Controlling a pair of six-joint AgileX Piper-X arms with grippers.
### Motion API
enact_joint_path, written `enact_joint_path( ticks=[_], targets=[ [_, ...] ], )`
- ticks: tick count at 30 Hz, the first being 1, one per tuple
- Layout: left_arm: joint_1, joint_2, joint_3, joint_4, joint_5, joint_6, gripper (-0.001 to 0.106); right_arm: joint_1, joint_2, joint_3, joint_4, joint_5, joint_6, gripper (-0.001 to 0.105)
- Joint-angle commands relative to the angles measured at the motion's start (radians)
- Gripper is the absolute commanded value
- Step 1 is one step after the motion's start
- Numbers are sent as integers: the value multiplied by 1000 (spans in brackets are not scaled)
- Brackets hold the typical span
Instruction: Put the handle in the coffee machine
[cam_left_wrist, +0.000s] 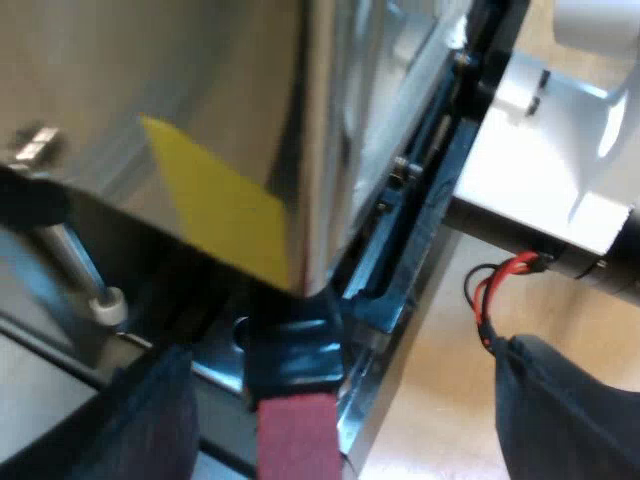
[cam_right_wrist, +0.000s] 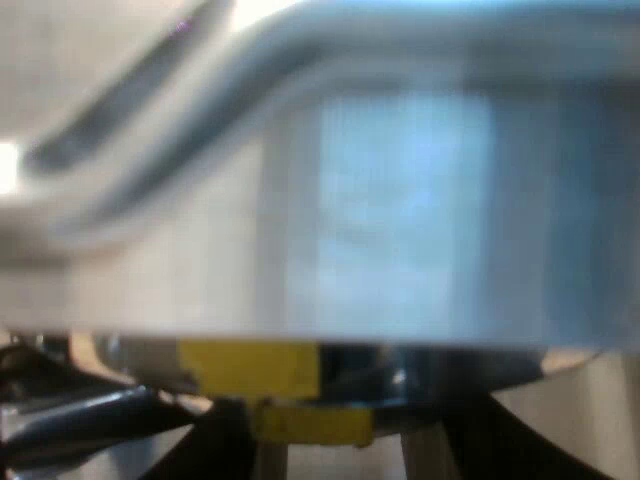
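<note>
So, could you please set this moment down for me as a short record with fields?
machine: espresso machine, shiny metal body with a yellow patch
handle: dark handle sticking out from under the machine's front, red end outward
locked in: cannot tell
left gripper: open, a finger on each side of the red end, not touching it
right gripper: close against the machine's pale metal
</note>
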Motion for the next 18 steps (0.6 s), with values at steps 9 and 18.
enact_joint_path(
  ticks=[9, 18],
  targets=[
    [70, -25, -111, 77, 44, -6, 22, 0, -92, -31, -147, -24, -6, 30],
    [68, -15, -151, 48, -185, -51, 0, 0, -92, -31, -147, -24, -6, 30]
  ],
)
